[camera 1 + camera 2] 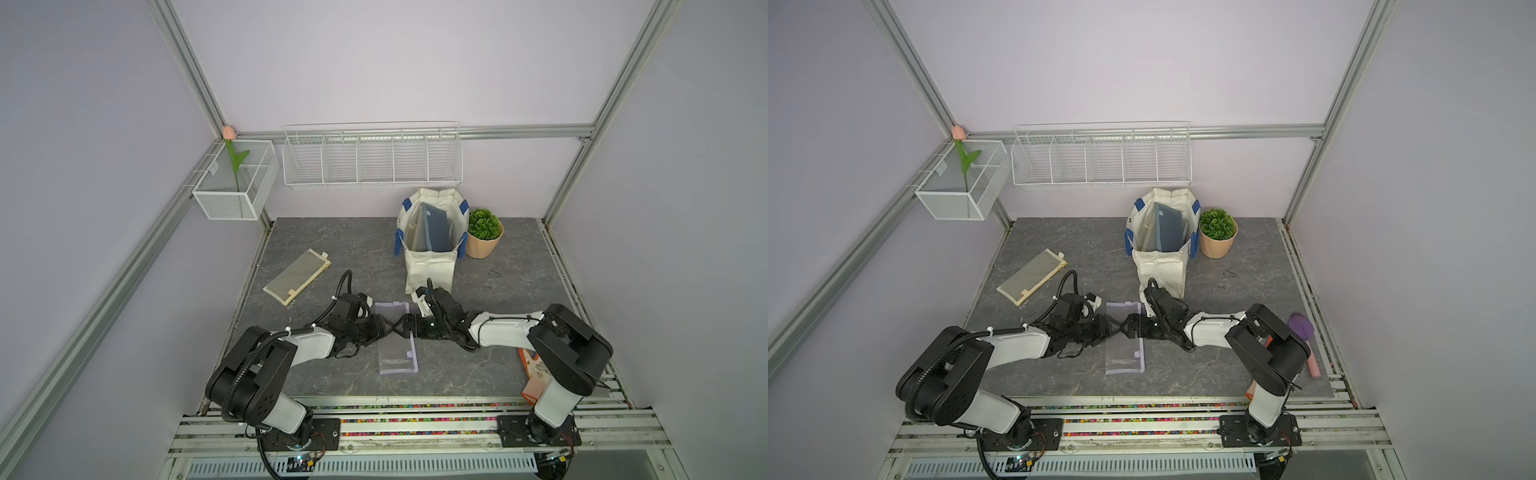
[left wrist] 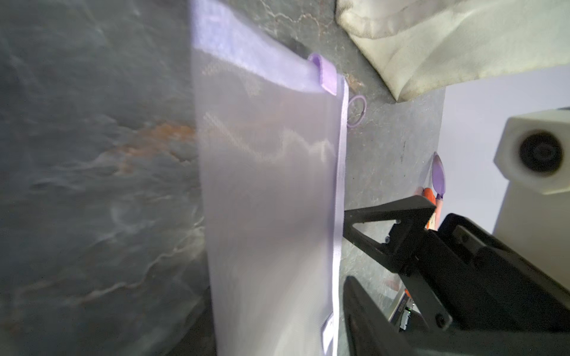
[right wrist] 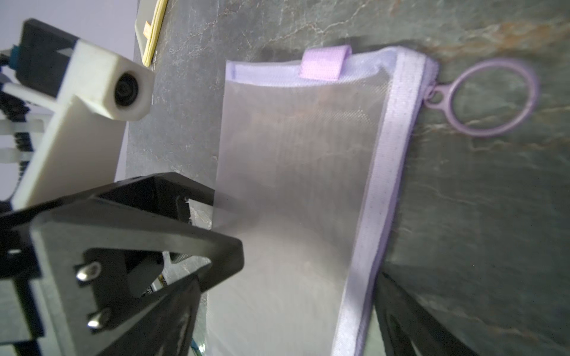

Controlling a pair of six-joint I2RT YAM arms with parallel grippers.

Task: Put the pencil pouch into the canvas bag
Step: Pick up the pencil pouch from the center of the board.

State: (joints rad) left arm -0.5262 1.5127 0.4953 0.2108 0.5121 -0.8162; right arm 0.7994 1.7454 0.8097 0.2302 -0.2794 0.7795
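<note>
Black-and-white arms reach in from the near rail, one from each side, and meet low over the middle of the grey stone-patterned desk (image 1: 498, 332). Under them the pencil pouch (image 1: 397, 358), lilac mesh, lies on the desk with its long side running near to far, apart from the canvas bag (image 1: 430, 266). In both top views the fingers of the left gripper (image 1: 389, 327) and the right gripper (image 1: 399, 326) cross above the pouch's middle. Each wrist view shows the opposite gripper with its fingers spread. The left gripper's tips are at the plain left edge of the pouch and the right gripper's at the zipped right edge. Whether any tip presses the mesh I cannot tell. A ring pull (image 3: 439, 92) rests on the desk off the pouch's far right corner. Farther left, a beige zip case (image 1: 297, 276) lies flat near the desk's left edge. Beyond the pouch, right of centre, the canvas bag stands open, off-white with blue straps, and a grey-blue folder (image 1: 434, 228) stands upright inside it. A potted plant (image 1: 483, 226) sits just beside the bag on the right. On the far wall hangs a white wire rack (image 1: 372, 162). At the far left a white mesh box (image 1: 226, 205) holds a pink tulip (image 1: 229, 133).
</note>
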